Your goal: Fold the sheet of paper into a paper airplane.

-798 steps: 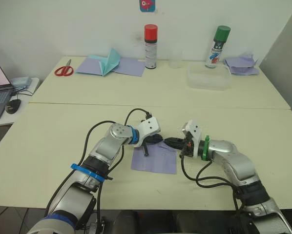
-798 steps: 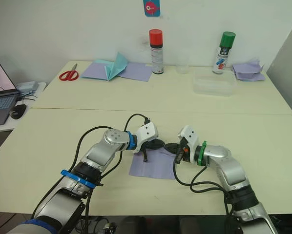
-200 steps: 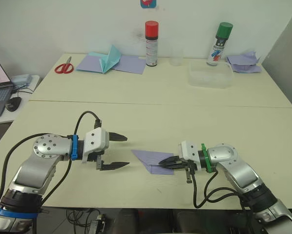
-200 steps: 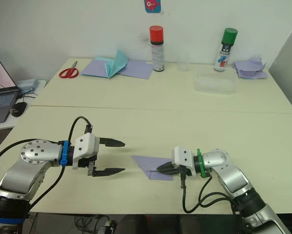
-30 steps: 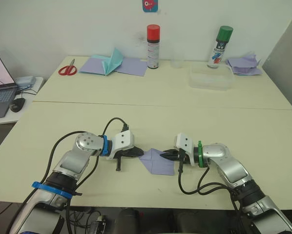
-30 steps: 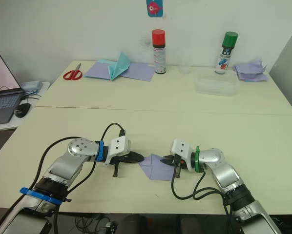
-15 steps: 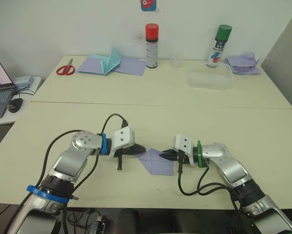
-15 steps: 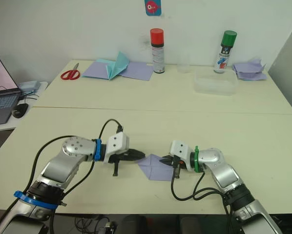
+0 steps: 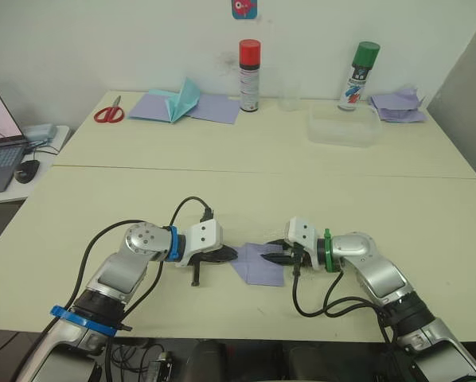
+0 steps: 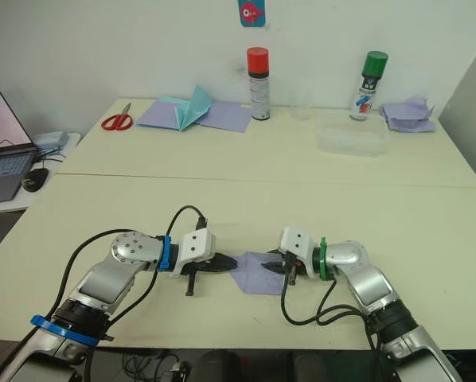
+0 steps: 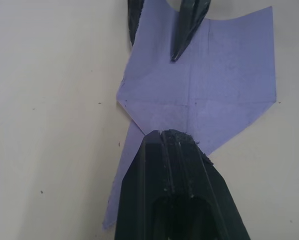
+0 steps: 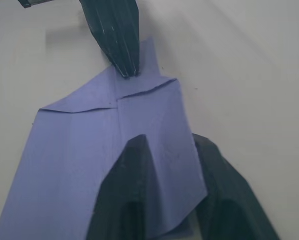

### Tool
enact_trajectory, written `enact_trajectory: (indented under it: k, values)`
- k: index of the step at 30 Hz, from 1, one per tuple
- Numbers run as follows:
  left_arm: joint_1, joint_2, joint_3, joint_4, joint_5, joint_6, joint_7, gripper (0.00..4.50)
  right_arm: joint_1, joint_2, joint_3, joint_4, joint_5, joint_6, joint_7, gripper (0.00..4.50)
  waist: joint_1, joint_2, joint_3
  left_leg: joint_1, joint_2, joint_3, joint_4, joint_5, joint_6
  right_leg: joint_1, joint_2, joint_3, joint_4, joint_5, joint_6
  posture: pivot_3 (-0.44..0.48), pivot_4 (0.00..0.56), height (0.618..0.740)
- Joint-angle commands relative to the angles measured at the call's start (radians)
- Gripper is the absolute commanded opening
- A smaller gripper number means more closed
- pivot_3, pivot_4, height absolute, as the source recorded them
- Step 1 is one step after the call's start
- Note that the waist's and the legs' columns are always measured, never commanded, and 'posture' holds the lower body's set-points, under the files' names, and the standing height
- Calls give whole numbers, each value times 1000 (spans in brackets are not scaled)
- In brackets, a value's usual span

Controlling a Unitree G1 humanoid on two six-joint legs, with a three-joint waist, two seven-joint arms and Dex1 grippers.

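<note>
Centre frame: left claw (image 9: 232, 255) pressed together on sheet of paper (image 9: 258, 263) nose; right claw (image 9: 275, 254) opening, moving at the tail; press flat, slide along crease, avoid tearing.

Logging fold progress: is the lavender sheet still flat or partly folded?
Partly folded: the sheet of paper shows turned-in flaps meeting at a center crease, forming a point.

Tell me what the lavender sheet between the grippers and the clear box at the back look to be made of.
The sheet of paper: thin matte paper, judging by its sharp straight creases and flat-lying folded flaps. The clear box: probably translucent plastic, since the table shows through its cloudy walls; glass can't be ruled out.
</note>
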Motion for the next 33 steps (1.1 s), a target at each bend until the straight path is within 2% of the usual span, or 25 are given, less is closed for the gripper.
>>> enact_trajectory:
  k: [1,3,6,9,15,23,33]
  values:
    - [20,-3,-36,37,46,16,10,0,-20,8,-68,-98,95,-48,41,2739,0,0,0,0,0,0,0,0,0,0,0,0,0,0,0,0,150,740]
    - [20,-4,-37,38,45,17,10,0,-23,14,-64,-129,121,-48,63,3463,0,0,0,0,0,0,0,0,0,0,0,0,0,0,0,0,150,740]
    - [18,-6,-38,41,44,17,10,0,-26,31,-17,-132,98,-61,71,3357,0,0,0,0,0,0,0,0,0,0,0,0,0,0,0,0,150,740]
    - [13,-7,-38,45,44,17,9,0,-37,51,33,-79,31,-66,38,2412,0,0,0,0,0,0,0,0,0,0,0,0,0,0,0,0,150,740]
    - [3,-3,-37,53,49,15,7,0,-58,54,107,34,-86,-66,-1,61,2,0,0,0,-1,0,0,0,0,0,0,0,0,0,0,0,150,740]
    - [1,1,-41,66,58,3,10,0,-36,-32,108,45,-124,-13,22,26,3,0,-1,1,0,0,0,0,0,1,0,0,0,0,0,0,150,740]
    - [-6,-3,-51,83,61,-5,8,0,62,-235,35,-65,-55,113,98,26,6,0,-3,2,0,0,0,0,0,2,-1,0,0,-1,1,0,150,740]
